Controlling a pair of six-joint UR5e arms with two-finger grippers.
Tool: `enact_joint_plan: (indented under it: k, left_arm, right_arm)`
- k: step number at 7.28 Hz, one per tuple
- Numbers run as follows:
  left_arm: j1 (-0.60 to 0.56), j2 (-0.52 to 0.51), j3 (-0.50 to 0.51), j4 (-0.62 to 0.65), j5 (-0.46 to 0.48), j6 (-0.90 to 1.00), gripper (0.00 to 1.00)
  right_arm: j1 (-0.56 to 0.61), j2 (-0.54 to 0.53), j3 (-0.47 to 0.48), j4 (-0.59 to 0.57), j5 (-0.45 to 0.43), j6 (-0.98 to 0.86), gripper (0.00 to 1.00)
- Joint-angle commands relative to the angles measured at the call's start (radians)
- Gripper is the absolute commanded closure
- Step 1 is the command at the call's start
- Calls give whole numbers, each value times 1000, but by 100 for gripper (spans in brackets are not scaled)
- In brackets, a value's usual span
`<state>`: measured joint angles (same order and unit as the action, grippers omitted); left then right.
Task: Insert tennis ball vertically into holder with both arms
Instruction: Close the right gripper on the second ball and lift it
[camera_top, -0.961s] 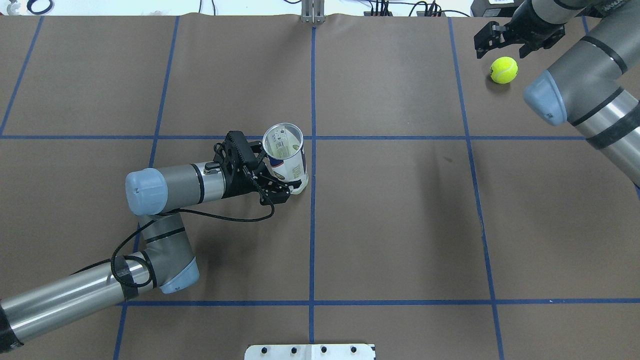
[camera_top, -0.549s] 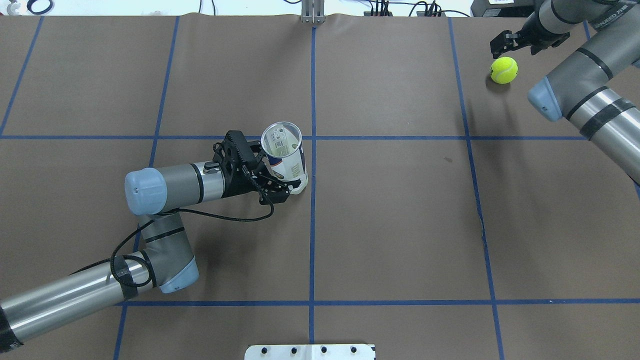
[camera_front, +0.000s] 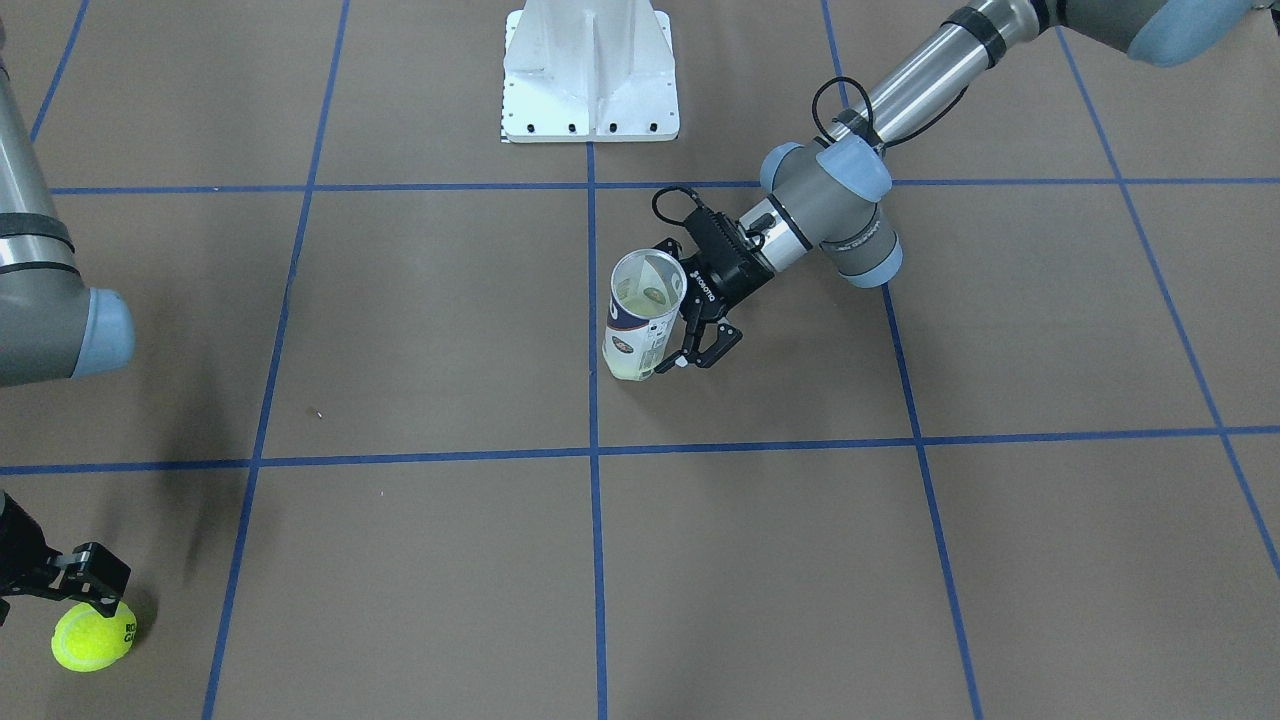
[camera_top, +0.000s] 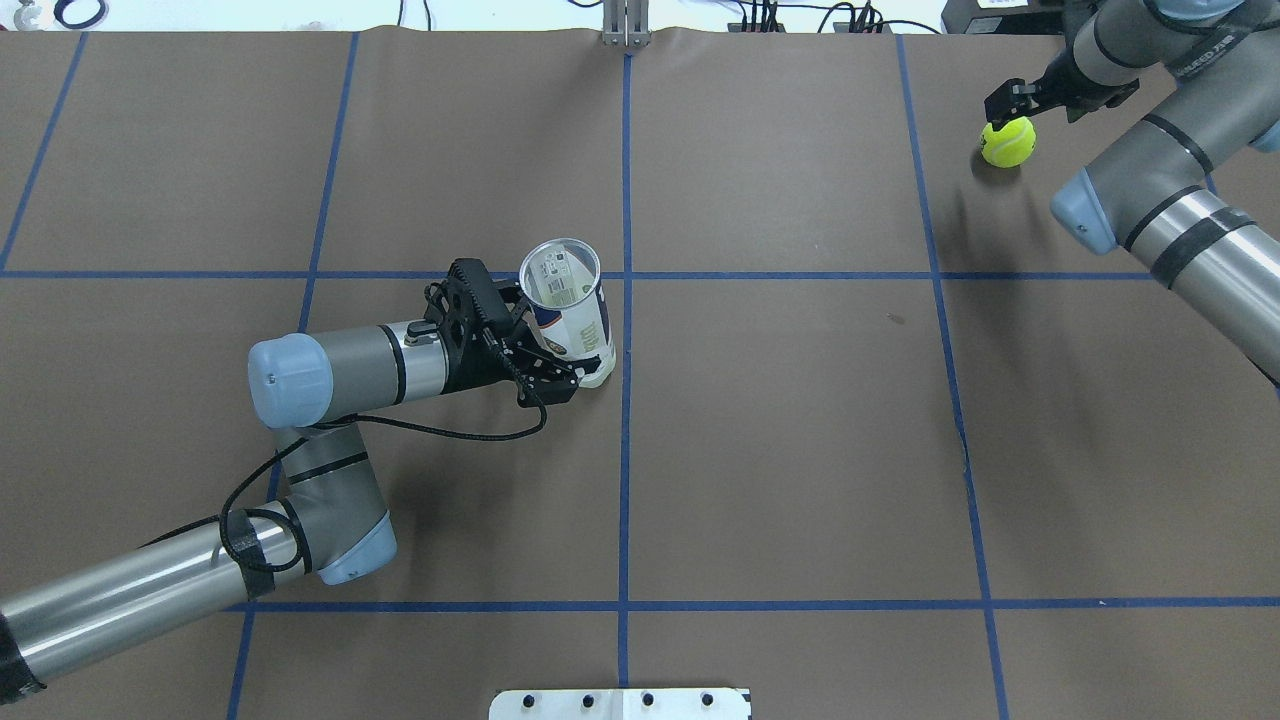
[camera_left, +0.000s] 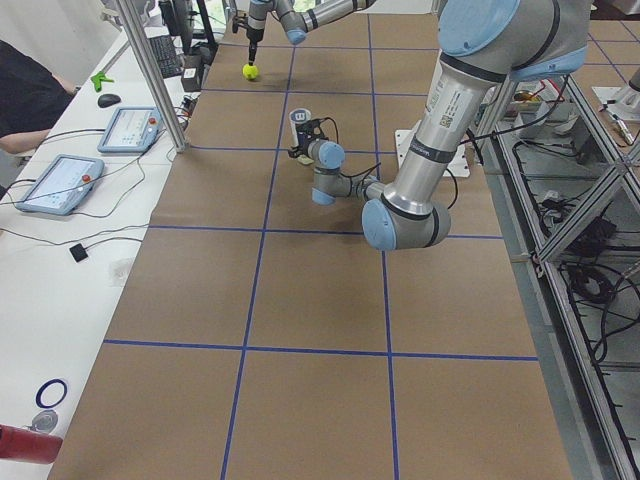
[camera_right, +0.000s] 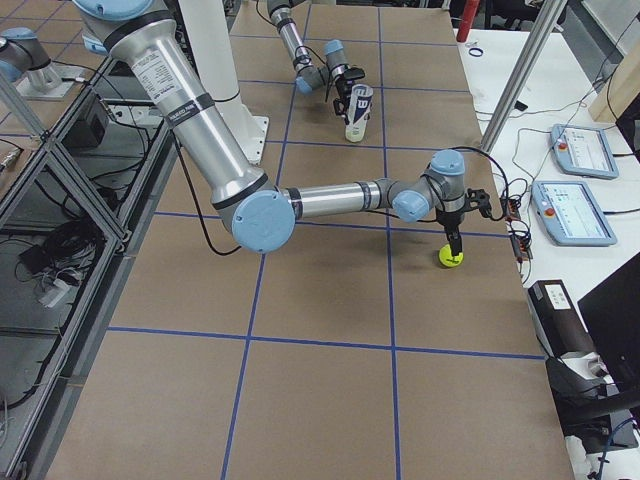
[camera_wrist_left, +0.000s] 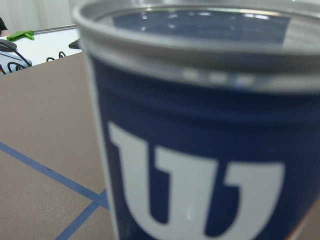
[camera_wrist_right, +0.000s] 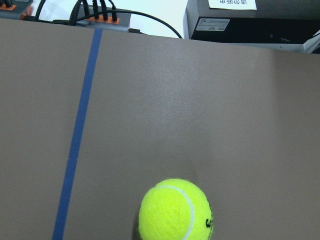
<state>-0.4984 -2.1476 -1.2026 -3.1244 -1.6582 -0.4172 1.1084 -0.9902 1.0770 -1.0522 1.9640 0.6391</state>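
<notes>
1. The holder (camera_top: 570, 318) – a clear can with a white and navy label and a silver rim – stands upright on the brown tabletop (camera_top: 800, 450), near the middle, just beside the blue centre line, with its open mouth up.
2. The left pincer (camera_top: 553, 352) reaches in from the side and is spread open around the lower part of the holder; its black fingers (camera_front: 706, 347) lie on both sides of the can wall.
3. In the left wrist view the holder's navy label with a big white letter fills almost the whole picture, and the metal rim is at the top.
4. The inside of the holder looks pale in the front-facing view; I cannot tell what lies at the bottom.
5. The tennis ball (camera_top: 1008, 142) is yellow-green and rests on the tabletop at the far right corner, well apart from the holder.
6. The right pincer (camera_top: 1025, 100) hangs just over the ball, pointing down. One black finger (camera_front: 92, 577) is just above the top of the ball in the front-facing view.
7. The right pincer is spread open.
8. The right wrist view looks down on the ball at its lower edge, with a blue tape line (camera_wrist_right: 79, 130) to the left of it.
9. A white metal base (camera_front: 590, 75) stands at the robot's side of the tabletop.
</notes>
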Motion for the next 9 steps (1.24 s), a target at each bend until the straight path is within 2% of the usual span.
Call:
enact_joint_plan:
  k: [1, 6, 9]
  left_arm:
    - [-3, 0, 0, 1, -2, 0, 1]
    - [-9, 0, 0, 1, -2, 0, 1]
    - [-11, 0, 0, 0, -2, 0, 1]
  right_arm:
    - [-34, 18, -61, 50, -46, 1, 1]
    - [-38, 13, -95, 54, -73, -41, 1]
    - [-41, 54, -130, 54, -74, -41, 1]
